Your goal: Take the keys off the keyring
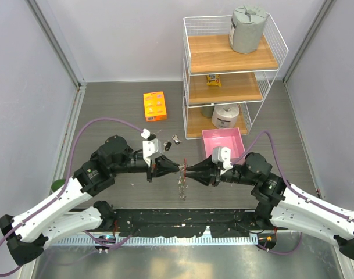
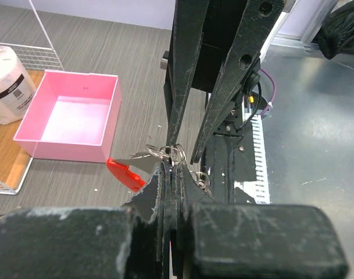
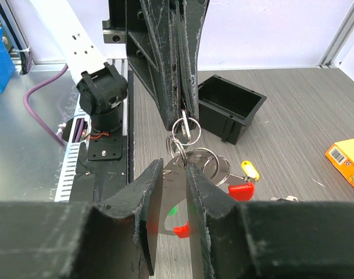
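My left claw (image 2: 171, 172) clamped tight on keyring (image 3: 187, 129), anchoring it aloft; my right claw (image 3: 175, 165) is still part open around key (image 3: 174, 181), likely for opposing pull to slide it off

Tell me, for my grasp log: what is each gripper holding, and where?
The left gripper pinches a loop of the thin silvery metal keyring; the right gripper is still part open around what looks like a flat silvery key.

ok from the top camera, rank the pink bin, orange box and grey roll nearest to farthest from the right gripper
1. pink bin, just behind the right gripper, to its right
2. orange box, farther back, left
3. grey roll, atop the wire rack, far back
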{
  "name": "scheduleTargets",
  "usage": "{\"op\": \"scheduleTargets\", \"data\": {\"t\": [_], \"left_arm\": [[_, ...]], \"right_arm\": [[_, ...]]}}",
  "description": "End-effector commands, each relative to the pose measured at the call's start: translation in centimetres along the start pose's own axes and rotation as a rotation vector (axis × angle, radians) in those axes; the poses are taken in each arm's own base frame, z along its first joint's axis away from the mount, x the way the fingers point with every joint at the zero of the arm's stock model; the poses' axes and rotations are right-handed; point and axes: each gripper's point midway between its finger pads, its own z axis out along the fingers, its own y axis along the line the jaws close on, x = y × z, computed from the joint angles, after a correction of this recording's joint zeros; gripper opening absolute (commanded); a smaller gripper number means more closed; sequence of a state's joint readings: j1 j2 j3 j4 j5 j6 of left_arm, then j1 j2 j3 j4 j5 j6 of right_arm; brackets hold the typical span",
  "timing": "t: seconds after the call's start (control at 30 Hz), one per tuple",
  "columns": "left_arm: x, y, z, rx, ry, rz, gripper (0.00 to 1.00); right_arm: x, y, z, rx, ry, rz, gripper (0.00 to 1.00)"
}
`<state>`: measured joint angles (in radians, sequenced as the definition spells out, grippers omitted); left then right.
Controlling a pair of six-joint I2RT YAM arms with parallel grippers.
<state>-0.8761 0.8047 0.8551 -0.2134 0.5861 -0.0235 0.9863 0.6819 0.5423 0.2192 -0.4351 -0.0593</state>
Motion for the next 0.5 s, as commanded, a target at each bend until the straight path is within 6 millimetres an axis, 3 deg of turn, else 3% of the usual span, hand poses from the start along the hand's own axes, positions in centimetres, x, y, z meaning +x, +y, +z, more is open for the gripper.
{"op": "scheduleTargets", "data": {"t": [0.0, 0.3, 0.47], "left_arm": [[-3.44, -0.72, -0.3, 0.026, -0.105, 0.055, 0.0], [-3.06, -1.11, 0.04, 0.055, -0.099, 0.028, 0.0], [-3.19, -1.28, -0.05, 0.06, -0.11, 0.027, 0.0]], "right_arm": [[-2.91, 0.32, 0.28, -0.031, -0.079, -0.05, 0.28], [-3.12, 0.43, 0.42, -0.039, -0.083, -0.045, 0.25], [-3.16, 0.33, 0.54, -0.033, -0.083, -0.035, 0.3]]}}
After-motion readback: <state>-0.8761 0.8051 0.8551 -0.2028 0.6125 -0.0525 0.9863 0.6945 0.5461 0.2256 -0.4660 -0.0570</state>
